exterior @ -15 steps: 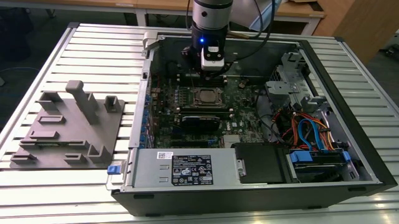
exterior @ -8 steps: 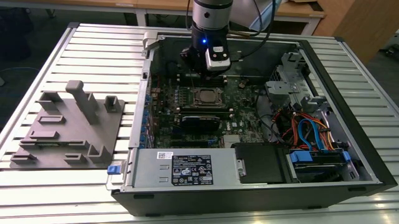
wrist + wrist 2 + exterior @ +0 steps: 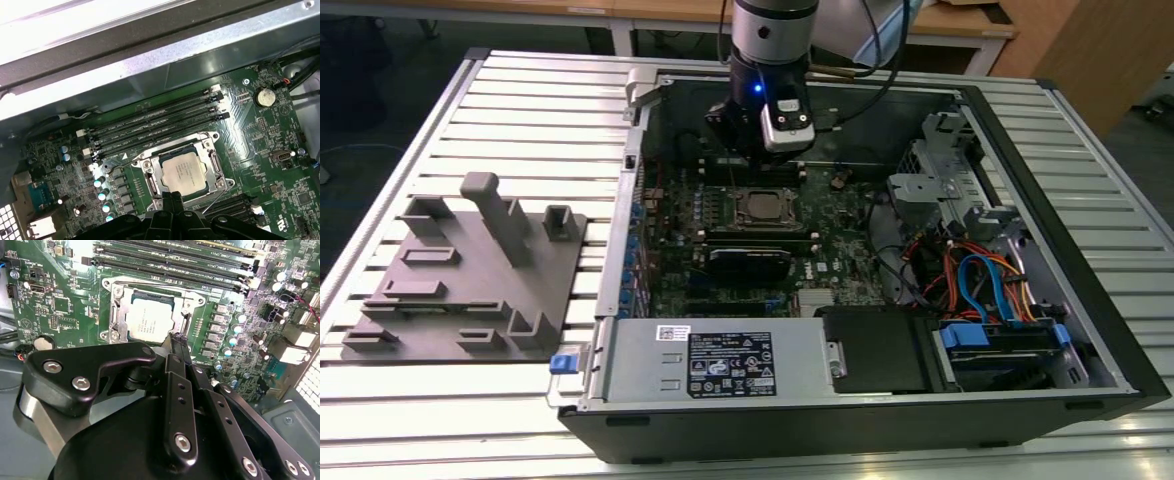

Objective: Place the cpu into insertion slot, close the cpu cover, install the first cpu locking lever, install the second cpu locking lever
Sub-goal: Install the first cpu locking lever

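Note:
The cpu (image 3: 149,322) (image 3: 182,173) lies flat in the insertion slot (image 3: 761,208) of the green motherboard (image 3: 843,262). The silvery cpu cover (image 3: 116,315) (image 3: 150,176) lies down around it as a frame. A thin wire locking lever (image 3: 218,196) sticks out slantwise from one side of the socket. In both wrist views my gripper (image 3: 177,339) (image 3: 172,196) is shut with nothing between its fingers, its tip hanging just over the socket's edge. In the exterior view the gripper (image 3: 750,160) hovers just beyond the socket's far side.
Long black memory slots (image 3: 155,122) run beside the socket. A black heatsink-like block (image 3: 750,262) sits nearer the camera. The case wall (image 3: 635,190), power supply (image 3: 720,365) and drive cage with cables (image 3: 987,280) enclose the board. A grey fixture plate (image 3: 467,270) lies at the exterior view's left.

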Robot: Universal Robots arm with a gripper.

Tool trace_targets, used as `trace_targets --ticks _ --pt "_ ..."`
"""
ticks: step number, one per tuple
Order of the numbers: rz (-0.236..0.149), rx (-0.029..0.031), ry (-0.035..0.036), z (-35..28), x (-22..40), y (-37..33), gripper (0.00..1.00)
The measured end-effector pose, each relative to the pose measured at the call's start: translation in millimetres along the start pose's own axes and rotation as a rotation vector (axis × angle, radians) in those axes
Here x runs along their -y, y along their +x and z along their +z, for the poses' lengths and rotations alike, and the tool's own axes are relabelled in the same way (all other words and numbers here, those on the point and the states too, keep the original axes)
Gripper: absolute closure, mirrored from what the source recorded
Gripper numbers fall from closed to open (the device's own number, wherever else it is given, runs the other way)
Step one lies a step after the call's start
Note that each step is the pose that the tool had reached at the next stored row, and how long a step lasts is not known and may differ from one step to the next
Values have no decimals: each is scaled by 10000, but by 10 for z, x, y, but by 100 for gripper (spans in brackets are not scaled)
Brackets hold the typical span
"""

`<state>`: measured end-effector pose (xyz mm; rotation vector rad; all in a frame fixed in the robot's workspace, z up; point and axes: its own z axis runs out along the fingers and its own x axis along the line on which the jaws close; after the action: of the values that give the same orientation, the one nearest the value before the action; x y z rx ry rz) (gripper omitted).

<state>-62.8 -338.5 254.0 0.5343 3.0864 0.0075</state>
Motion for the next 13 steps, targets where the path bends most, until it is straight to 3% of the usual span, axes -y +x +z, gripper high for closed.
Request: trace_targets --ticks 4,13 --pt "-208 1 -2 0 0 0 89" --pt "-1432 -7 -13 0 1 0 89"
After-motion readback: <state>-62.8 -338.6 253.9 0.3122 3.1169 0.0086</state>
